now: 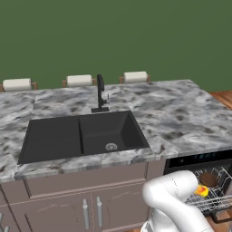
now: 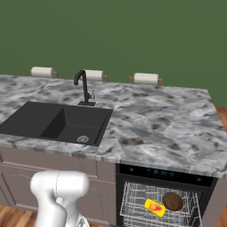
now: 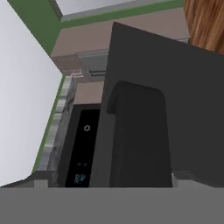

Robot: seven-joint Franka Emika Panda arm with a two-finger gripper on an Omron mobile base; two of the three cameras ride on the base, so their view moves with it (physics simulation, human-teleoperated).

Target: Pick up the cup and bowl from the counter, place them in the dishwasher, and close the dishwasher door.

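So, L to R: black single sink [image 2: 57, 122] with drainboard in counter [image 2: 168, 128], basin bare. Dishwasher [image 2: 164, 175] open, 1 white rack [image 2: 133, 199] holding 1 yellow cup [image 2: 154, 207] + 1 brown bowl [image 2: 173, 201], side by side. 3 paper rolls [image 2: 146, 78] behind. Gripper released, grasping nothing, right by dishwasher door [image 3: 175, 87].

Flat, even rendered light all over, no obvious lamp and barely any shadows. The marble counter [image 1: 181, 118] has no glare, while the sink [image 1: 81, 136] goes nearly solid black. Everything's low-res and soft, and the hand view looks smeary up close.
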